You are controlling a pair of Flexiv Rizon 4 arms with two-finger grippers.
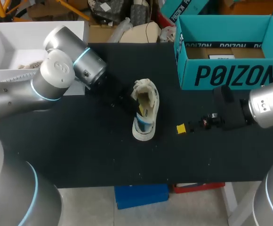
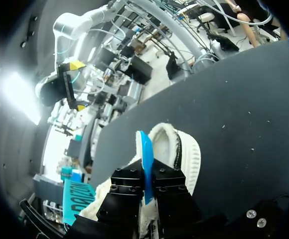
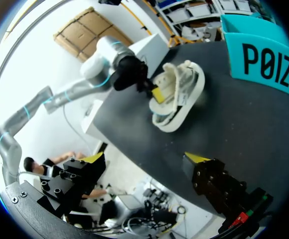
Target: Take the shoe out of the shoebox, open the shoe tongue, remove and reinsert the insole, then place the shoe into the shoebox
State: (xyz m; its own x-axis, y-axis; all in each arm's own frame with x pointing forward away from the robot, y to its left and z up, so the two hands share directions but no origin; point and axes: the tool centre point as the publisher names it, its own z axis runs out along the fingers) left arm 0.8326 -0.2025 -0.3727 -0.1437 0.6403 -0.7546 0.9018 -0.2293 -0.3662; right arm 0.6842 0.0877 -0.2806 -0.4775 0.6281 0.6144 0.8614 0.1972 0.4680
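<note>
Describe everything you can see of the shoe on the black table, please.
The shoe is a cream-white sneaker with a thick, ribbed pale sole and a fuzzy-looking lining. It lies on the black table, outside the teal shoebox, upright on its sole with its opening wide. A blue insole sticks out of the opening, and the left gripper is shut on it. The right gripper stands open, apart from the shoe.
</note>
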